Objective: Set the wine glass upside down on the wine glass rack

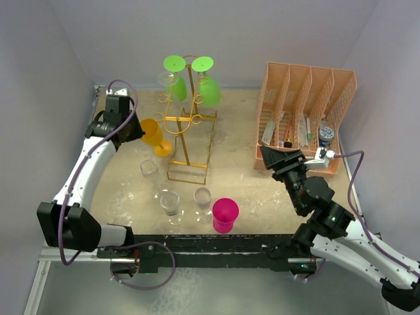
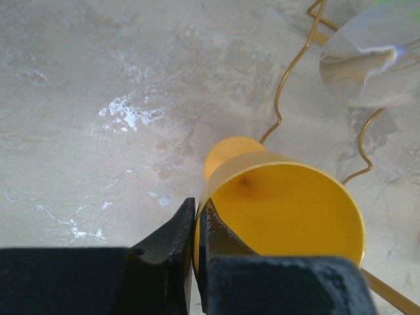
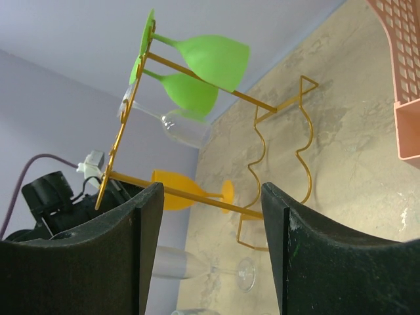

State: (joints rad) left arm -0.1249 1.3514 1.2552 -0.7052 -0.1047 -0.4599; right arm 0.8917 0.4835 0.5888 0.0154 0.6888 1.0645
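Over on the left of the rack, the yellow glass is just beside the wire base, and the left gripper is clamped on its rim, one finger inside the bowl and one outside. The right gripper hangs back with its jaws apart, holding nothing. My worry is that grip: it's a thin pinch on one side of a smooth rim, so the glass could swing or slip out as it's lifted and turned over. The foot also has to slide into a hook near the green glasses, and a bump there could rock the rack (wire stands like that look tippy to me). Right now the glass points mouth up, foot down, long axis tilted. The foot is off the table. It still needs roughly a half turn.
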